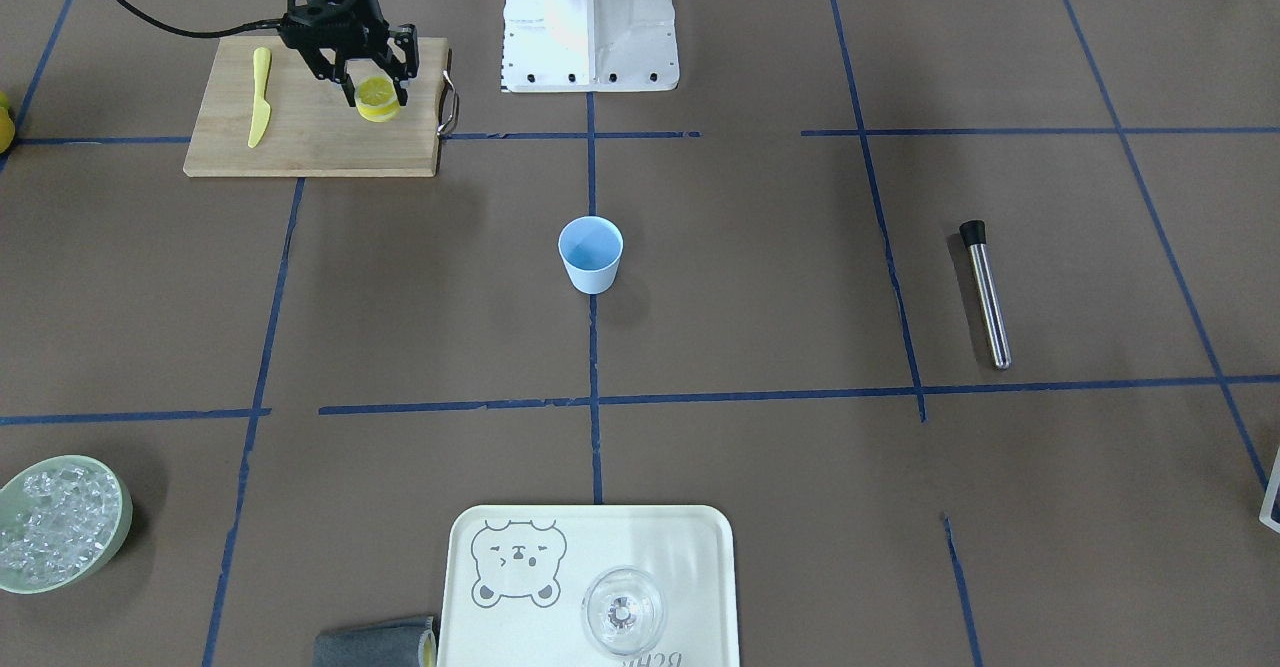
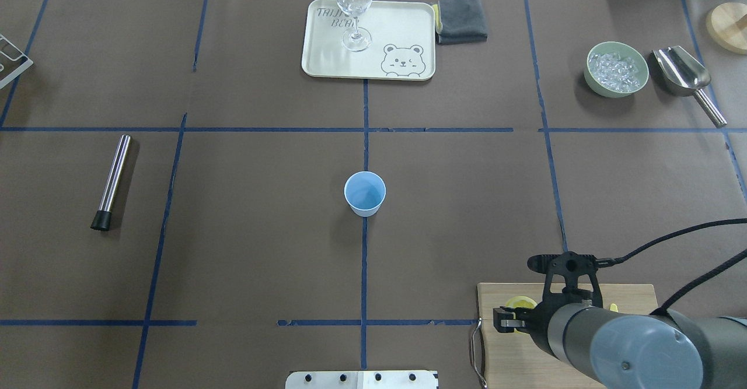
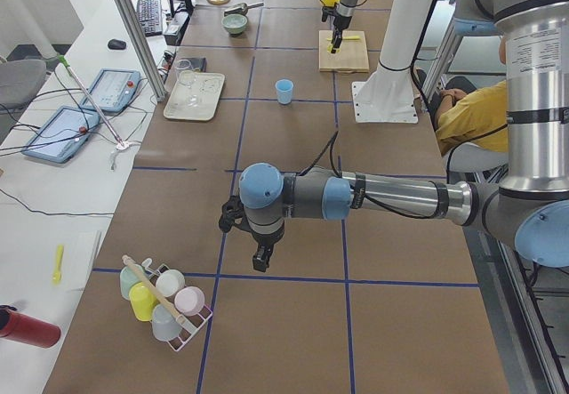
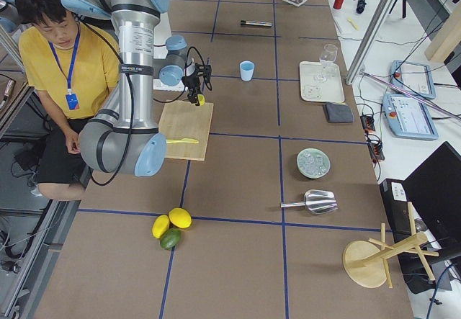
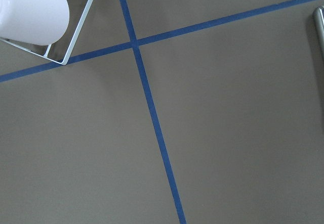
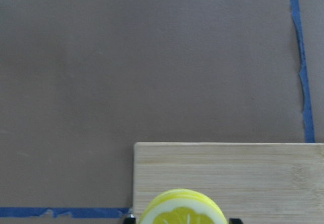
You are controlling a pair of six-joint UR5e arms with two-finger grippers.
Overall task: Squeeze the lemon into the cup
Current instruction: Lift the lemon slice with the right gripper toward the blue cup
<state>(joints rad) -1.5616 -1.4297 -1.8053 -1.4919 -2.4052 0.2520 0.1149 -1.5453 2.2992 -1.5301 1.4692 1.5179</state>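
Note:
The half lemon [image 1: 377, 97] is held just above the wooden cutting board [image 1: 310, 147]. My right gripper [image 1: 375, 87] points down over it with a finger on each side. In the right wrist view the lemon [image 6: 182, 214] fills the gap between the two fingertips [image 6: 130, 219], so the gripper looks shut on it. The light blue cup [image 1: 591, 252] stands upright and empty at the table's centre [image 2: 365, 193], well away from the board. My left gripper [image 3: 260, 261] hangs over bare table far from both. It is open.
A yellow toy knife [image 1: 260, 97] lies on the board. A steel rod [image 2: 112, 180] lies on the robot's left side. A tray [image 2: 327, 56] with a glass [image 2: 353, 10], a green bowl of ice [image 2: 617, 68] and a scoop [image 2: 683, 71] stand along the far edge. A rack of cups [image 3: 164, 301] is near my left gripper.

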